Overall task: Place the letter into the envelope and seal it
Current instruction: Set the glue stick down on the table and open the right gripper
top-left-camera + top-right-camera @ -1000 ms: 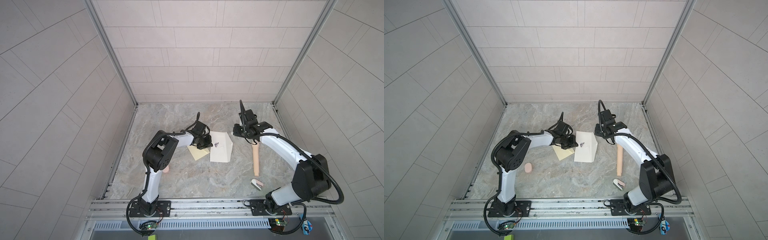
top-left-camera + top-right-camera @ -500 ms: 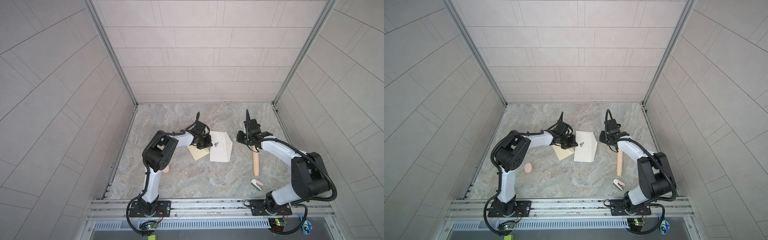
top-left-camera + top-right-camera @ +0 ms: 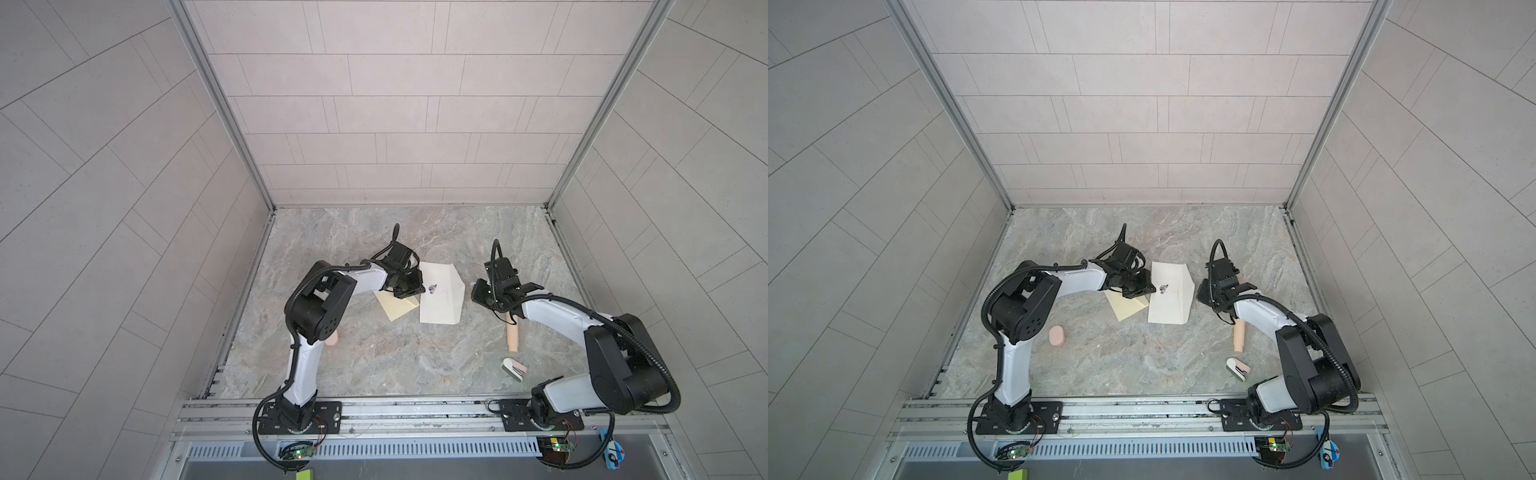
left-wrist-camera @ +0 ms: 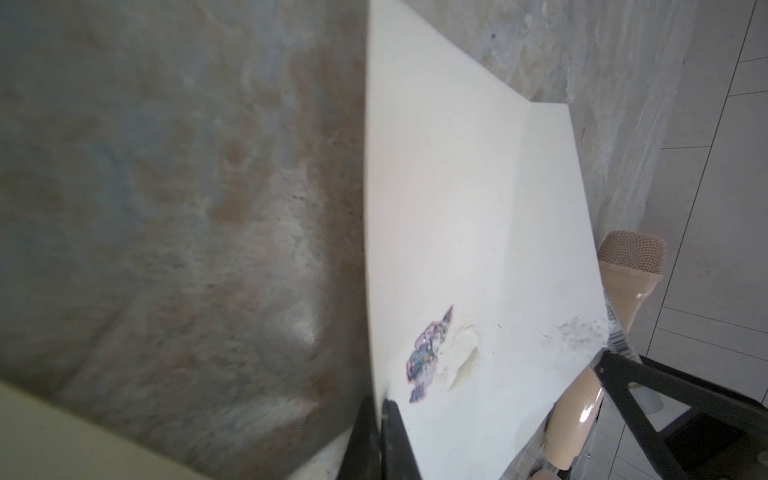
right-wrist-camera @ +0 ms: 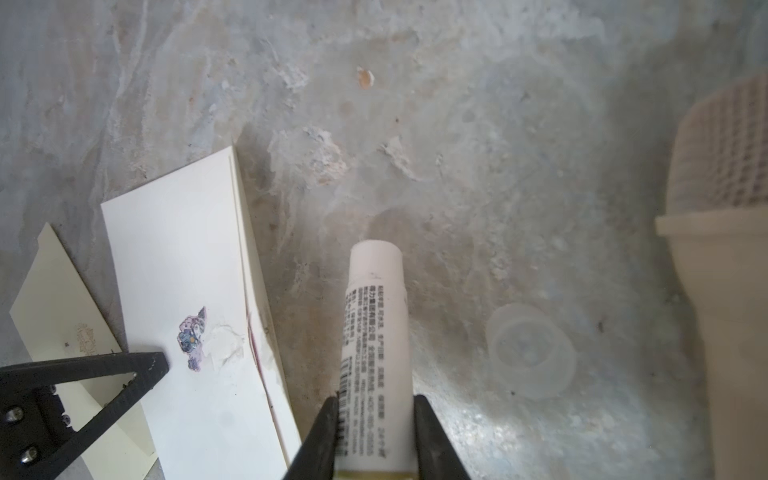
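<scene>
- My left fingers (image 4: 380, 419) are together, pinching the envelope (image 4: 449, 208) at its edge, just beside its dark printed mark (image 4: 428, 361).
- My right fingers (image 5: 374, 401) are clamped on a white printed tube (image 5: 376, 299), near the envelope's opposite edge.
- The envelope lies on the counter (image 3: 374, 365) between my two sets of fingers, with a pale yellow paper (image 3: 395, 309) beneath my left ones.
</scene>
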